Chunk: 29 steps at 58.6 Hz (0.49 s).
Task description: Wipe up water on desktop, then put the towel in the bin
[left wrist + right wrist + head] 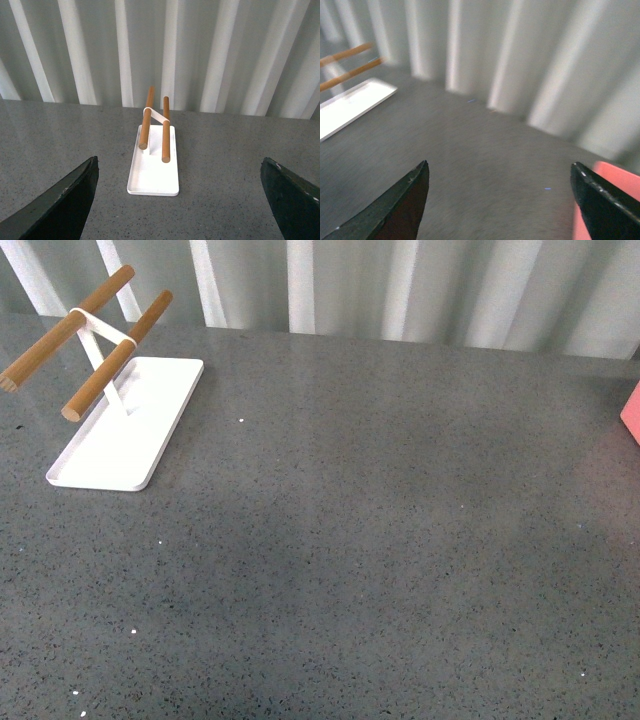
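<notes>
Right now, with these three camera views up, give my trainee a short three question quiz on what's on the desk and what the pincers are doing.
1. True or false: the blue towel shows in one of the views.
2. Where on the desktop does the white tray sit, by the front view? A) far left B) centre C) far right
3. What state is the left pincer in, and the right pincer?

Key: 1 false. 2 A. 3 both open, holding nothing; the pink bin only peeks in at the right edge.

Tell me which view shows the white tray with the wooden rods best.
The left wrist view: the white tray sits whole, centred and sharp. The front view shows it whole but off to the left; the right wrist view catches only a blurred part.
</notes>
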Each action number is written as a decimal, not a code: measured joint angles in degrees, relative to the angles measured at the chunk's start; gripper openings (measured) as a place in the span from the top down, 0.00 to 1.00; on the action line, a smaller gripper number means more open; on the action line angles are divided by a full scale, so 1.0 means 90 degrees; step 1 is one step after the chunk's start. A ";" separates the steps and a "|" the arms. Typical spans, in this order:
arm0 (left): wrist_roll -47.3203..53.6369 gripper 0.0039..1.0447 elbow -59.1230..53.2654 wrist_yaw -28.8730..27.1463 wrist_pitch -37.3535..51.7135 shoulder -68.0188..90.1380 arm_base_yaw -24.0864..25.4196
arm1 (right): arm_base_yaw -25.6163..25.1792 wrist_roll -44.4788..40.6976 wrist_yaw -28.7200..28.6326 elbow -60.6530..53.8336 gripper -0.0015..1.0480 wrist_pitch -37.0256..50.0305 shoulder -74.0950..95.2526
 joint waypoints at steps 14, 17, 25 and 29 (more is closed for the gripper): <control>0.0000 0.06 0.0000 0.0002 0.0000 -0.0002 0.0000 | 0.0032 0.0911 0.1494 -0.1103 0.70 0.0950 -0.0816; 0.0000 0.06 0.0000 0.0000 0.0000 -0.0002 0.0000 | 0.0032 0.0942 0.1494 -0.1229 0.78 0.0928 -0.0969; 0.0000 0.06 0.0000 0.0000 0.0000 -0.0002 0.0000 | 0.0036 0.0984 0.1494 -0.1494 0.97 0.0794 -0.1392; 0.0000 0.06 0.0000 0.0000 0.0000 -0.0002 0.0000 | 0.0036 0.0998 0.1498 -0.1673 0.97 0.0653 -0.1690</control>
